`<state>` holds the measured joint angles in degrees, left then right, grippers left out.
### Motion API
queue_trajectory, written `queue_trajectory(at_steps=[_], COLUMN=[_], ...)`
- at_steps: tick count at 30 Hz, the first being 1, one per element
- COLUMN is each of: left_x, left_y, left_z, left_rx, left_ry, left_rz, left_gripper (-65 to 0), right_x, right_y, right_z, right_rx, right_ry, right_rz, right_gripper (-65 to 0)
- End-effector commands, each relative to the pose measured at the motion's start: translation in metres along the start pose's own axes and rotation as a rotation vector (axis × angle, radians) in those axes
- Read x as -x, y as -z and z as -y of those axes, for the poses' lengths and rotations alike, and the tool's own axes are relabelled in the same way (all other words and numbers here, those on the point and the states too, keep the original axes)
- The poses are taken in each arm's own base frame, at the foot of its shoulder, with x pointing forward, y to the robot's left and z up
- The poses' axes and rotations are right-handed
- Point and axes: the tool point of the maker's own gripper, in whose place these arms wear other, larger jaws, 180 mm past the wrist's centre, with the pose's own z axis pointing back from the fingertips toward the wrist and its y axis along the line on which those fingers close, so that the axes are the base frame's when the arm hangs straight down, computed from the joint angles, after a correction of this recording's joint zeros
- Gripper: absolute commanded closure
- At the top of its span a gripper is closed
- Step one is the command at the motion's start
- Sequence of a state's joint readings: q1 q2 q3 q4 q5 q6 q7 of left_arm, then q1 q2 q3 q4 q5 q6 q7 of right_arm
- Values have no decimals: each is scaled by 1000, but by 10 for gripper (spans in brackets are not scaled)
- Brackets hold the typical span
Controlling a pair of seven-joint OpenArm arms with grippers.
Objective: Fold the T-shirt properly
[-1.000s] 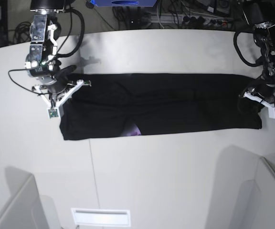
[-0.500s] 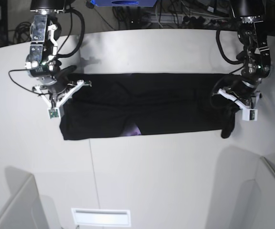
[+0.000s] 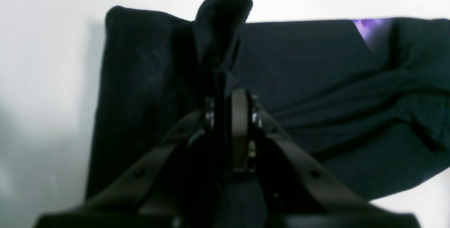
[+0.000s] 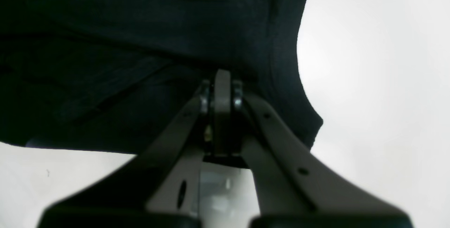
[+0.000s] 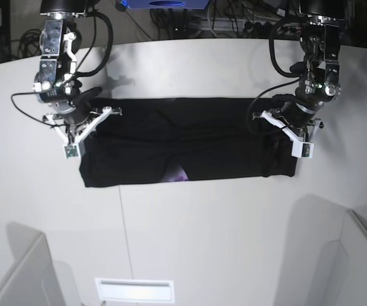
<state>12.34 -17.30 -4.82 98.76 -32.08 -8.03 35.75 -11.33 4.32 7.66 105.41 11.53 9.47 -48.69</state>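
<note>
Crosswise fold in hand: left gripper [image 5: 284, 125] pinches the T-shirt [image 5: 190, 140] end, seemingly over the band on the white table [image 5: 190, 236], right gripper [image 5: 76, 127] pressed together on the other end; next, lay it squarely and release; cables clutter the far edge.

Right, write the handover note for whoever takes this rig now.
Left gripper: shut on the T-shirt's end, lifted and partway over the rest.
Right gripper: shut, at the shirt's other end.
T-shirt: long black strip across the white table, a purple bit of print peeking out at the near edge.
Done: sides folded in.
Left: finish carrying the held end across, release, flatten.
</note>
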Motion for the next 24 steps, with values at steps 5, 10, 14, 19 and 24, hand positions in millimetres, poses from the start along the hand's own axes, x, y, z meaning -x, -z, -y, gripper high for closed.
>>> queue_trajectory(at_steps=[5,10,14,19,24], left_x=[-13,-18,-20,-30,-30], left_y=[4,10,16,21,26], left_z=[21,35,47,59,69], left_rx=[46,72,96,119,139], left_ry=[-35,-69,-85,-101,-115], left_rz=[58,69,27,39,12], left_gripper=[0,0,0,0,0], right_x=[-12,-12,-12,-11,-11], right_y=[-3,-3,-3,-3,-3], right_z=[3,3,3,3,3], right_rx=[10,10,10,10,10], right_ry=[-2,-2,-2,-2,-2], right_rz=[43,43,41,40,40], right_gripper=[0,0,0,0,0])
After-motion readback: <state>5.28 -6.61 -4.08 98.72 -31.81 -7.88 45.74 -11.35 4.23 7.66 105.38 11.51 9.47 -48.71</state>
